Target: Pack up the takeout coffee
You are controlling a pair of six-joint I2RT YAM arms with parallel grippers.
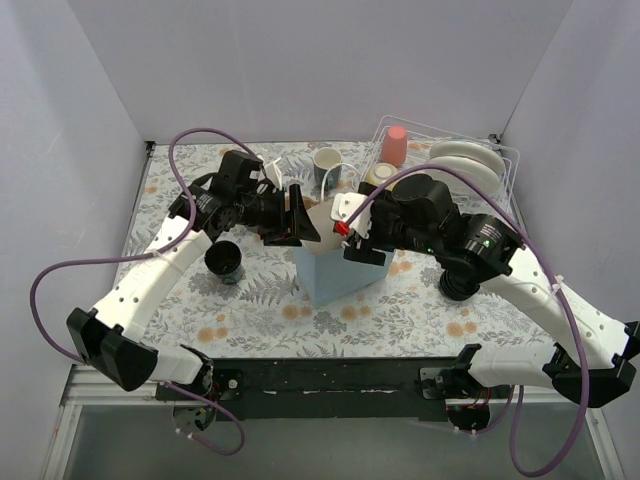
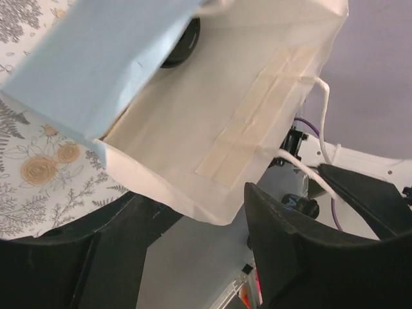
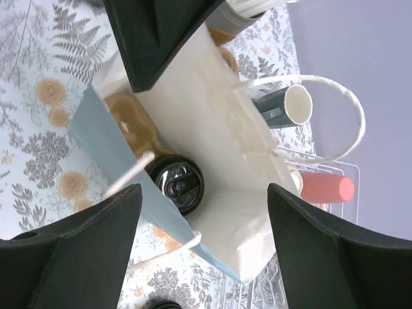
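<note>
- Pale-blue paper bag (image 1: 335,270), cream inside: stands on the floral tablecloth (image 1: 400,320) between the two arms, mouth up and open. White cord handles (image 3: 344,116) loop off its rim.
- Lidded black coffee cup (image 3: 175,182): upright on the bag floor, close against the blue wall. A brown item beside it cannot be identified.
- Second black cup (image 1: 224,260): on the table just left of the bag, under the left arm and apart from both grippers. Whether it has a lid cannot be told from above.
- Left gripper (image 2: 196,196): at the bag's left rim, jaws parted and grasping nothing. Whether the paper touches a finger cannot be told.
- Right gripper (image 3: 205,190): above the bag mouth, jaws spread wide and empty, angled towards the packed cup.
- Not for packing: grey-green mug (image 1: 327,160) behind the bag; pink cup (image 1: 395,145) in the wire rack (image 1: 508,165).
- Handling note (judgement): one cup appears packed and the cup on the table is the likely next item.
  - Grip it around the body, below the lid, and keep it upright.
  - Lower it into the free floor space beside the first cup.
  - Keep the fingers clear of the handle loops.
  - The light bag could slide or fold if its rim is nudged, so steadying the mouth with the other gripper seems wise.
</note>
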